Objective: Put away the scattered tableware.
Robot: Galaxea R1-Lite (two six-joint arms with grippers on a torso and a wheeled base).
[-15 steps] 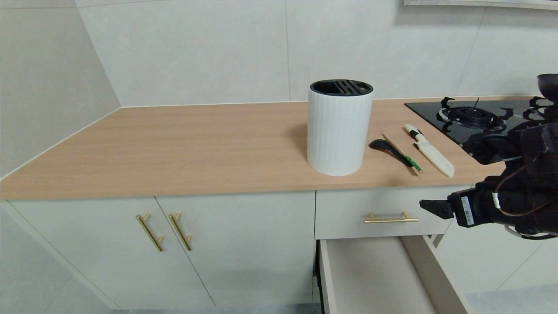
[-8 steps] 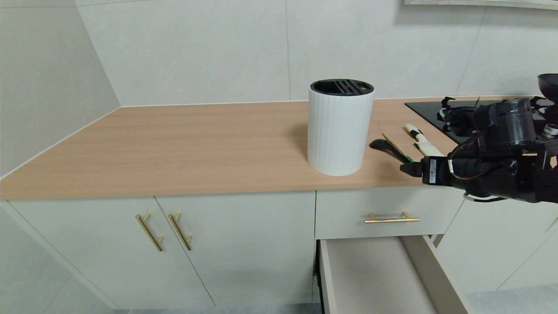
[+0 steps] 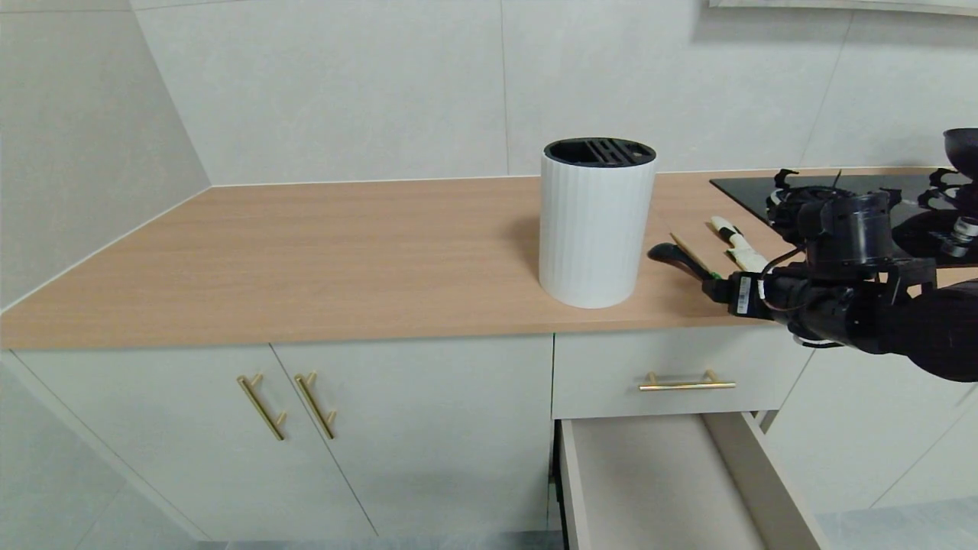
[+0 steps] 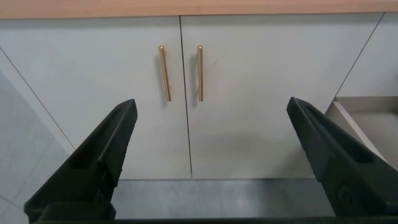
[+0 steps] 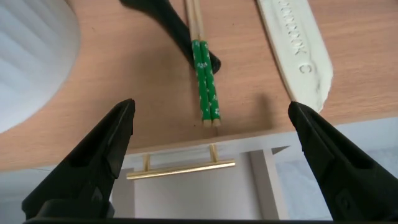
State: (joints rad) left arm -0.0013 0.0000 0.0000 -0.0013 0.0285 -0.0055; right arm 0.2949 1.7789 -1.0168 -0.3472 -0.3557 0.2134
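My right hand [image 5: 210, 121] hangs over the front edge of the light wooden surface [image 3: 344, 252], its fingers spread apart and grasping nothing. Directly between the fingers lie the green-tipped ends of a pair of wooden chopsticks [image 5: 204, 74]. A black plastic spoon [image 5: 168, 25] lies under the chopsticks, crossing them. A white sheathed knife [image 5: 298, 50] lies beside them, nearer the black gas hob [image 3: 752, 192]. A white ribbed cylindrical holder with a black slotted top [image 3: 594, 237] stands upright just beside the spoon. Below the surface, a pale drawer [image 3: 657, 489] stands pulled open. My left hand [image 4: 211, 124] is released too, facing two cabinet doors with brass bar handles [image 4: 165, 73].
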